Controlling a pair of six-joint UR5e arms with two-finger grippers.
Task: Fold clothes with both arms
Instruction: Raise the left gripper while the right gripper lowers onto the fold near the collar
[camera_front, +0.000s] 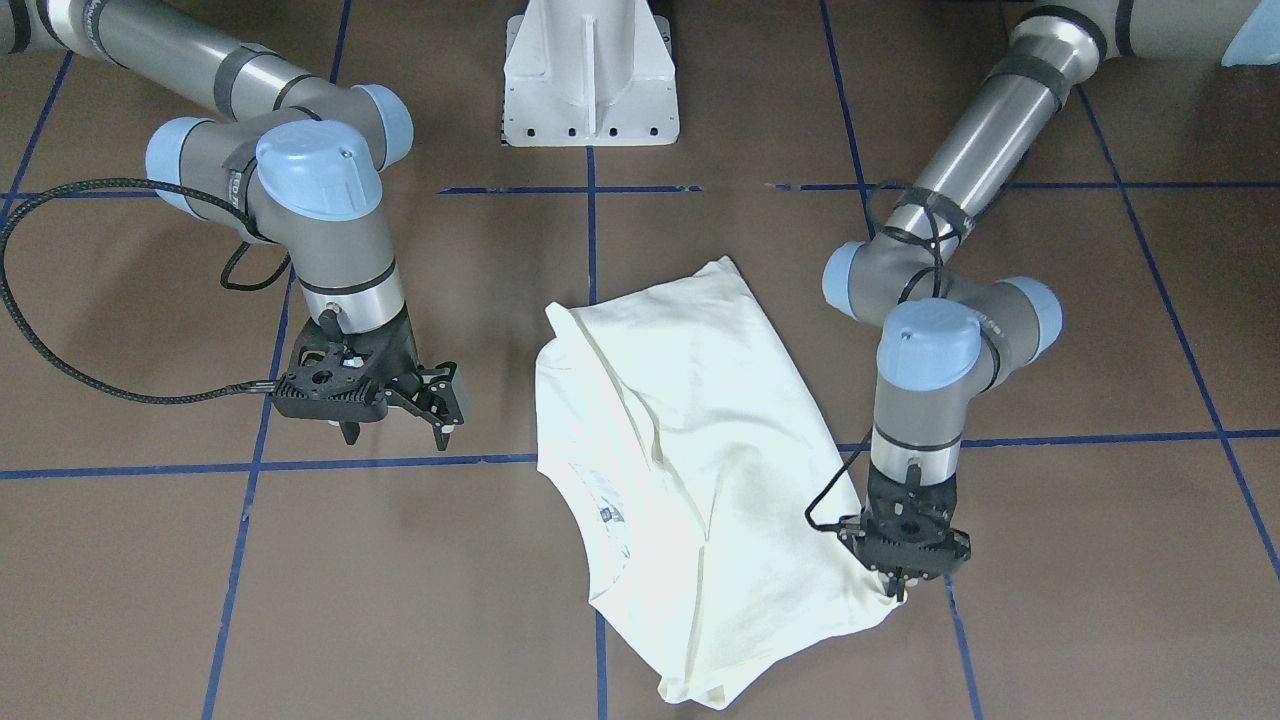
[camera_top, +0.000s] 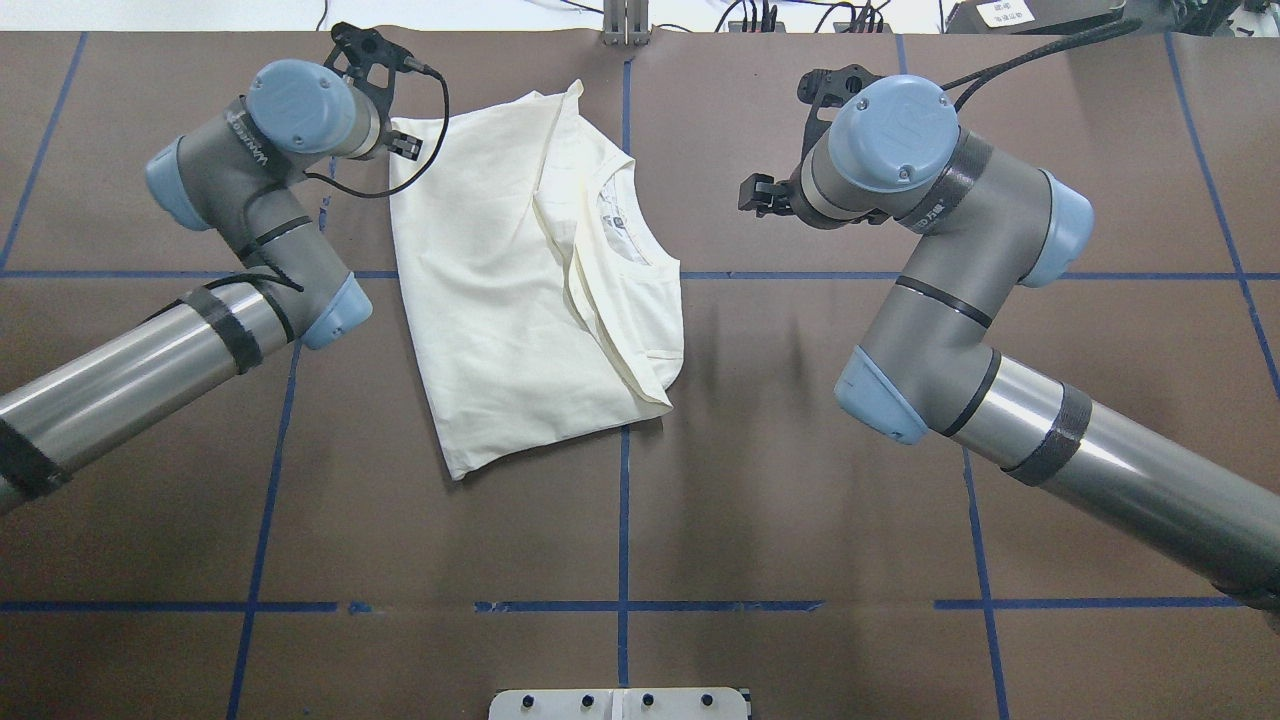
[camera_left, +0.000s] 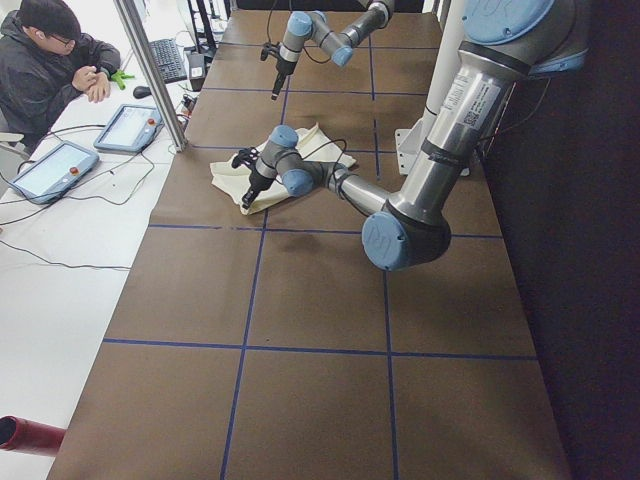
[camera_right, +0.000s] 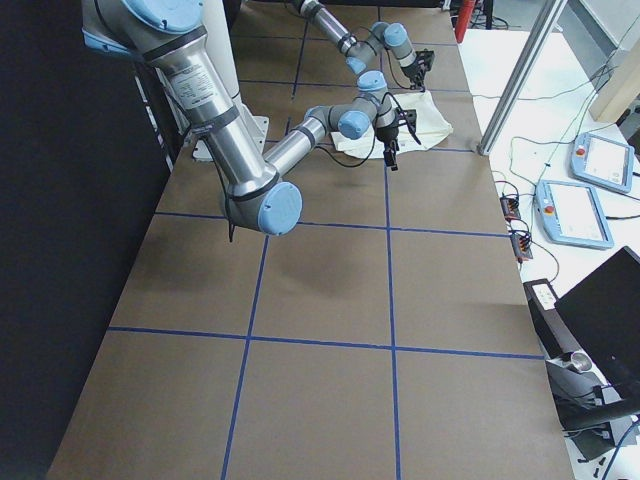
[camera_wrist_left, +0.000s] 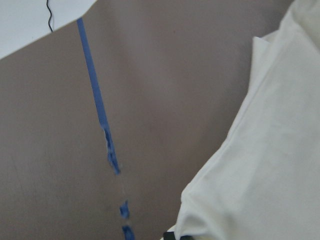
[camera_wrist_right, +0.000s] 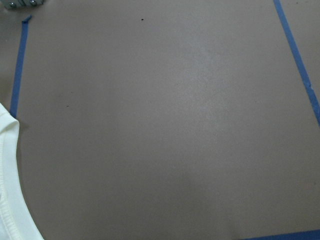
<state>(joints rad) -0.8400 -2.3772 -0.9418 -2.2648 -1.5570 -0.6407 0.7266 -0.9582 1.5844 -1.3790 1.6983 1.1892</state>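
**Exterior front-facing.** Shows the T-shirt (camera_front: 700, 440) lying folded on the table (camera_front: 1100, 560), cream side up. Puts the left gripper (camera_front: 903, 588) down at a near corner of the T-shirt, jaws closed on a bunched pinch of fabric. Puts the right gripper (camera_front: 425, 405) off to the other side, clear of the cloth, jaws spread wide and holding nothing.

**Overhead exterior.** Places the T-shirt in the table's far half, between the two arms. Shows a neck label (camera_top: 618, 215) inside the collar, on the side facing the right gripper.

**Exterior left, exterior right.** Show a person (camera_left: 50, 60) seated beside the table, in the left view only. Render both grippers too small to judge the jaws; seem to set the right one above the surface.

**Left wrist-mounted.** Fills the lower right with cream fabric beside a blue tape line (camera_wrist_left: 95, 95).

**Right wrist-mounted.** Shows mostly bare table, with only a curved hem at the lower left edge.
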